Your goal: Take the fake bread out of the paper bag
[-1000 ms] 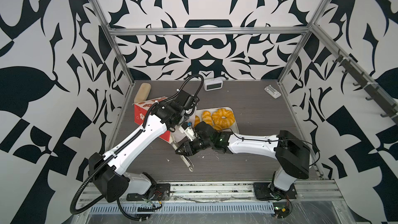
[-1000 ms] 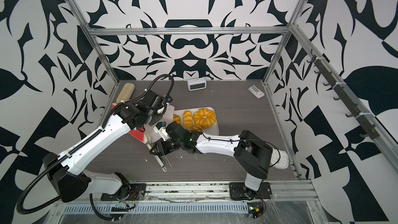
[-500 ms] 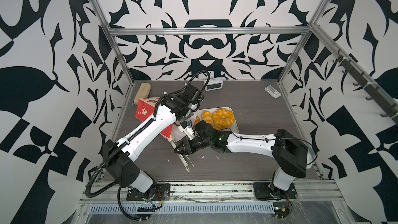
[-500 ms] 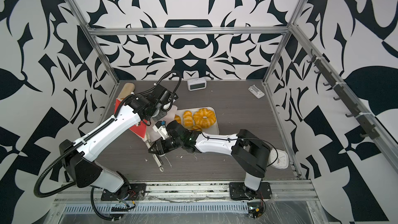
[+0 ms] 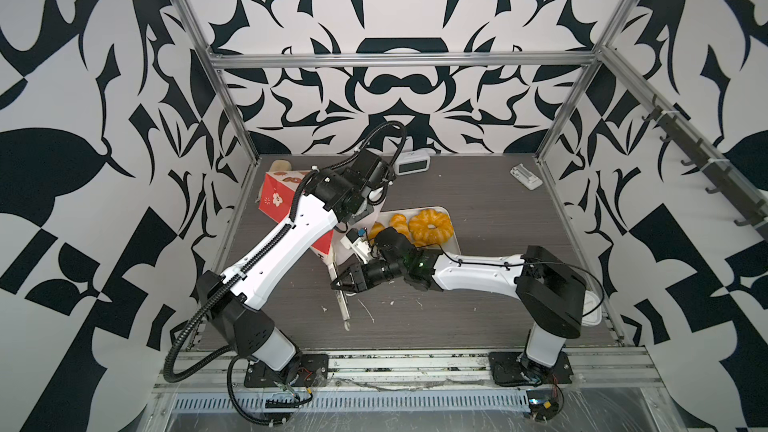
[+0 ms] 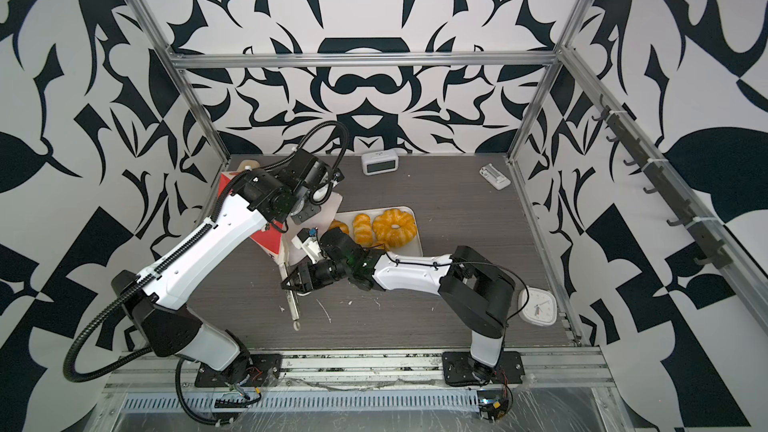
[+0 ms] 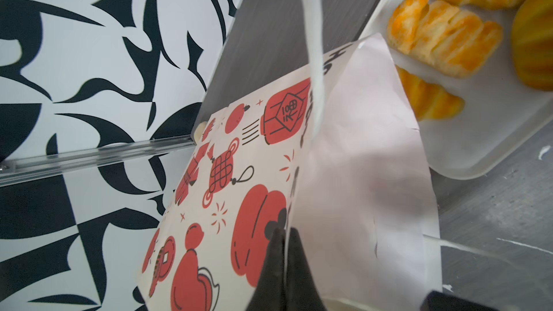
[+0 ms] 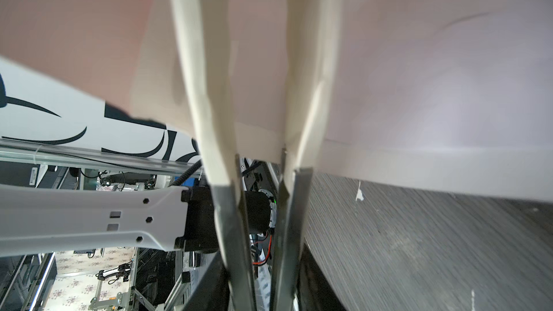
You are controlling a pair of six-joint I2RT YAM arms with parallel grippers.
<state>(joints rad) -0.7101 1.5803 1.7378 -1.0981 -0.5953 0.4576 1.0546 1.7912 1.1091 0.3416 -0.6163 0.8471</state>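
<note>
**Bag tipped toward the tray, tongs at its mouth**

From my remote station I see both arms meeting left of centre over the dark wood-grain table. The left arm stretches to the far left. The right arm reaches across from the near right.

The paper bag lies tipped at the far left. Its red-printed side faces up and its white mouth is turned toward the white tray, which sits just to its right. The fake bread I can see lies on that tray. The large ring is on the right, with croissant-like rolls to its left. The bag's inside is hidden from me.

The metal tongs point at the bag. Their cream tips stand parted against its white paper, and I cannot tell whether they grasp anything.

The right gripper is clamped around the tongs' handles. The left gripper is pressed together on the rim of the bag's mouth, with paper caught between its black fingers.

A small digital clock stands at the far edge.
</note>
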